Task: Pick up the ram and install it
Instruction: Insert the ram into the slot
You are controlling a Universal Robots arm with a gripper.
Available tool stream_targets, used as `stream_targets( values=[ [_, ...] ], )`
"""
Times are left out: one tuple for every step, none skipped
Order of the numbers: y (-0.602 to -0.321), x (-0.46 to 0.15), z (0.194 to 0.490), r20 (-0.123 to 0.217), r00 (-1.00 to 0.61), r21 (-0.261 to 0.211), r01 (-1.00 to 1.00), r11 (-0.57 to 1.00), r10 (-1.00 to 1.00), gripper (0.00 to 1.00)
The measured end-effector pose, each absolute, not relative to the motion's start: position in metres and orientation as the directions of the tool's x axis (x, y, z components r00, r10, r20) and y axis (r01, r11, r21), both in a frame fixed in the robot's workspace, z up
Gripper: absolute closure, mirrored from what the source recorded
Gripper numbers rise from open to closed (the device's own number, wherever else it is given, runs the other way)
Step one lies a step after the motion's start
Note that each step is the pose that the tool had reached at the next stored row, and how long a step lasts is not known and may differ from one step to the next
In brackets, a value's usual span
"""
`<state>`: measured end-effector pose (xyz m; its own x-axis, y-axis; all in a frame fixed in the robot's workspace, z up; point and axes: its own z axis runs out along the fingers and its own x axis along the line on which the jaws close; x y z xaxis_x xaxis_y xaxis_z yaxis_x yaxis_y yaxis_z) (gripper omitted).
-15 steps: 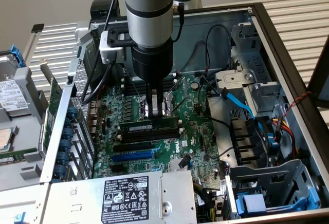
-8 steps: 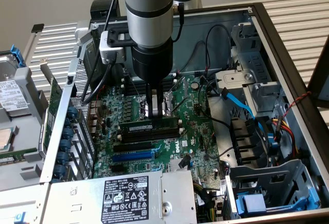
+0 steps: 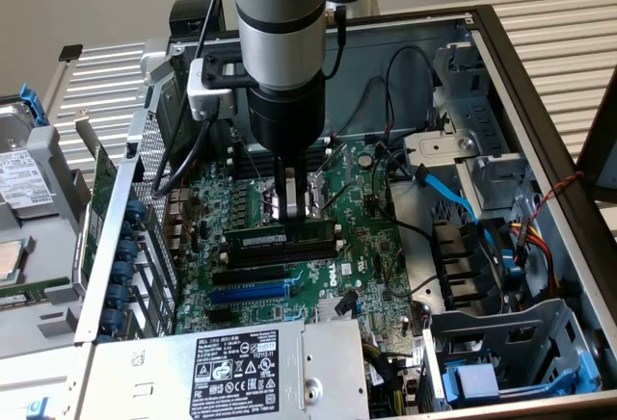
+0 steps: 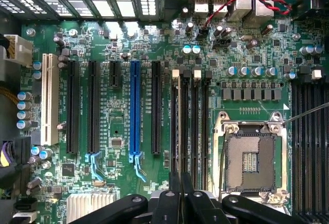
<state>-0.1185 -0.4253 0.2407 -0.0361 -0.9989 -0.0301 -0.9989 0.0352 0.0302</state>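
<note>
- My gripper (image 3: 292,212) hangs inside the open PC case (image 3: 405,35), over the motherboard (image 3: 371,247).
- Fingers (image 4: 175,193) are pressed together, with nothing pinched between them.
- The ram (image 3: 280,238) stands on edge in a memory slot, at 6 o'clock from my tips in the exterior view.
- Tips are right at the ram's top edge. I can't tell if they touch it.
- The empty black slots (image 3: 275,258) are at the ram's 6 o'clock, with the blue slot (image 3: 249,293) past them.
- The CPU socket (image 4: 250,157) sits beside the memory slots.
</note>
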Motion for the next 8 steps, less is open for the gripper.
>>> stream_targets(
  values=[
    [-0.4255,-0.1185,0.2407,-0.03,-0.036,0.03,-0.999,0.035,-0.999,0.88],
    [-0.4257,-0.1185,0.2407,-0.03,-0.036,0.03,-0.999,0.035,-0.999,0.88],
    [-0.4259,-0.1184,0.2407,-0.03,-0.036,0.03,-0.999,0.035,-0.999,0.88],
    [-0.4263,-0.1184,0.2407,-0.03,-0.036,0.03,-0.999,0.035,-0.999,0.88],
    [-0.4263,-0.1184,0.2407,-0.03,-0.036,0.03,-0.999,0.035,-0.999,0.88],
    [-0.4263,-0.1184,0.2407,-0.03,-0.036,0.03,-0.999,0.035,-0.999,0.88],
    [-0.4264,-0.1184,0.2407,-0.03,-0.036,0.03,-0.999,0.035,-0.999,0.88],
    [-0.4264,-0.1183,0.2407,-0.03,-0.036,0.03,-0.999,0.035,-0.999,0.88]
  ],
)
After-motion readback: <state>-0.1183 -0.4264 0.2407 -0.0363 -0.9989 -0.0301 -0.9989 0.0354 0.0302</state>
